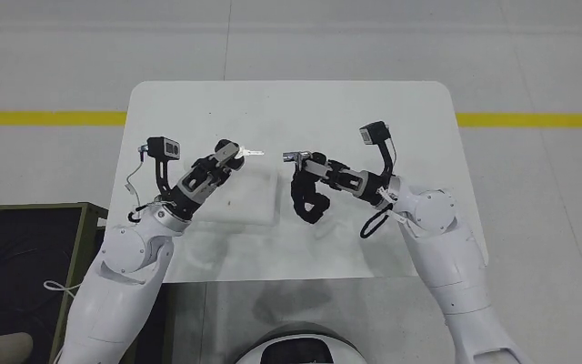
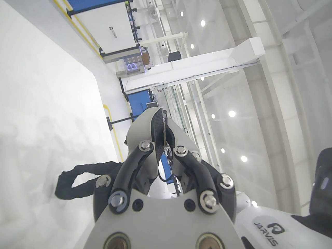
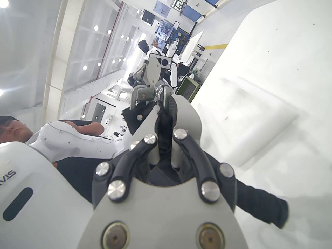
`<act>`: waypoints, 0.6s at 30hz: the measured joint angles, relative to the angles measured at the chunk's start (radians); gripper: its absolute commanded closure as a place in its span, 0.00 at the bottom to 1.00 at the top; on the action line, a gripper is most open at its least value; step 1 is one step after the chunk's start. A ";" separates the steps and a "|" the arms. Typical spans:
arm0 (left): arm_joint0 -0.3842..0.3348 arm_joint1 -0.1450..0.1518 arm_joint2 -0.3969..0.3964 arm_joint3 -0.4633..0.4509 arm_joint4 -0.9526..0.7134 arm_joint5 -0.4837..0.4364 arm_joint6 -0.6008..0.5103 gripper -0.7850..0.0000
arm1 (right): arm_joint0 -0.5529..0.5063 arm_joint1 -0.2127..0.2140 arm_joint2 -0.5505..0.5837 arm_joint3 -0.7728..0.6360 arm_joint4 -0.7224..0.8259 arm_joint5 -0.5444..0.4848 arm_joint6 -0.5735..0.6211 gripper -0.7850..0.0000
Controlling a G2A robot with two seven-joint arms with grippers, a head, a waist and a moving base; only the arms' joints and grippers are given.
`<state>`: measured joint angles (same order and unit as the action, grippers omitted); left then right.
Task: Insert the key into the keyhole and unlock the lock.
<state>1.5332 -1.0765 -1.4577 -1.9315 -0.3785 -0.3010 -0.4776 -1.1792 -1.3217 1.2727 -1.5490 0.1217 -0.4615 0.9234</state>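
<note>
Above the white table (image 1: 291, 109), my left gripper (image 1: 233, 157) is shut on a small silver key (image 1: 254, 152) whose blade points at the lock. In the left wrist view the key (image 2: 164, 130) shows edge-on, pinched between the black pads. My right gripper (image 1: 314, 166) is shut on a black cable lock (image 1: 309, 196), its silver keyhole end (image 1: 291, 156) facing the key across a short gap. The cable loop (image 2: 77, 182) hangs below that gripper. From the right wrist, the lock's metal head (image 3: 162, 91) sticks out past the fingertips.
A flat white block (image 1: 245, 198) lies on the table under the left gripper and beside the hanging loop. A dark green case (image 1: 45, 246) stands off the table's left edge. The table's far half is bare.
</note>
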 measured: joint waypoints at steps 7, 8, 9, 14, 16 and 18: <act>0.006 -0.011 0.033 -0.001 0.139 -0.013 0.072 1.00 | 0.003 0.004 -0.007 -0.004 0.005 -0.010 -0.027 1.00; 0.004 -0.013 0.037 0.000 0.145 0.004 0.086 1.00 | 0.002 0.005 -0.008 -0.006 0.001 -0.016 -0.032 1.00; 0.003 -0.014 0.041 -0.001 0.140 0.017 0.091 1.00 | 0.002 0.005 -0.009 -0.007 -0.004 -0.020 -0.036 1.00; -0.008 -0.020 0.049 0.002 0.129 0.057 0.089 1.00 | -0.001 0.007 -0.019 -0.012 -0.031 -0.039 -0.065 1.00; -0.011 -0.022 0.050 0.002 0.122 0.068 0.085 1.00 | -0.001 0.008 -0.023 -0.016 -0.042 -0.041 -0.073 1.00; -0.013 -0.024 0.051 0.002 0.119 0.078 0.079 1.00 | -0.003 0.009 -0.026 -0.023 -0.061 -0.048 -0.086 1.00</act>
<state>1.5197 -1.1005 -1.4067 -1.9299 -0.2596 -0.2233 -0.3990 -1.1817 -1.3124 1.2465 -1.5716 0.0611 -0.5096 0.8371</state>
